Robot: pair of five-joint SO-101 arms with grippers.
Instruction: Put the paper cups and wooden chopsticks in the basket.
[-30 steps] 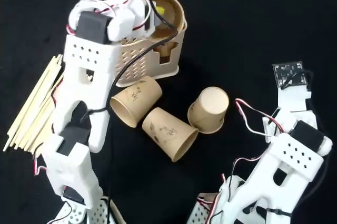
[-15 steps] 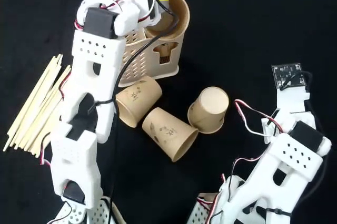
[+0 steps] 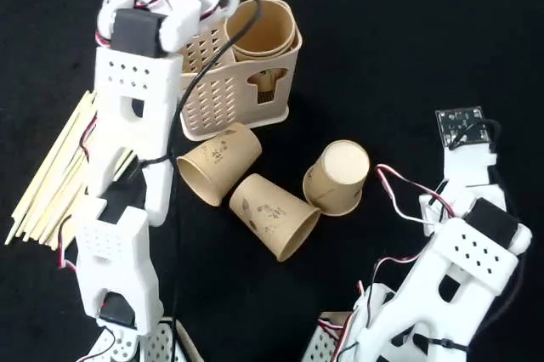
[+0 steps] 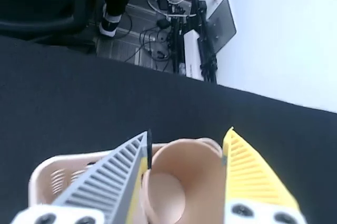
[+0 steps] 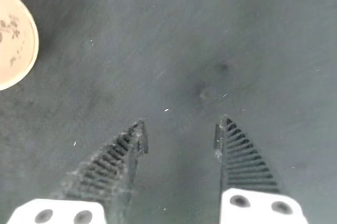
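Looking down from the high view, a beige perforated plastic basket (image 3: pixel 234 94) is seen at the far side of the black table (image 3: pixel 408 48). Nested brown paper cups (image 3: pixel 265 26) are stood upright in one of its compartments. Three more cups are found on the table in front of the basket. A first lying cup (image 3: pixel 219 162) is placed just beside the basket's foot, and a second lying cup (image 3: pixel 274 215) just beside the first. An upside-down cup (image 3: pixel 337 177) is set near them, its pale round end turned upward. A bundle of pale wooden chopsticks (image 3: pixel 47 171) is laid flat on the table at the left. It is partly hidden by the white left arm (image 3: pixel 136 98), which is stretched up past the basket's left side. The white right arm (image 3: pixel 472 243) is placed at the near right, apart from the cups.

From the left wrist view, the left gripper (image 4: pixel 187 134) is shown with its grey and yellow fingers spread wide. The nested brown paper cups (image 4: pixel 174 182) are seen between them, seated in the basket (image 4: pixel 47 169). Whether the cups are touched cannot be told.

From the right wrist view, the right gripper (image 5: pixel 181 129) is held over the black table (image 5: pixel 237 50), its jaws parted wide with nothing between them. The pale round end of a paper cup (image 5: pixel 13 37) is seen well apart from the fingers.
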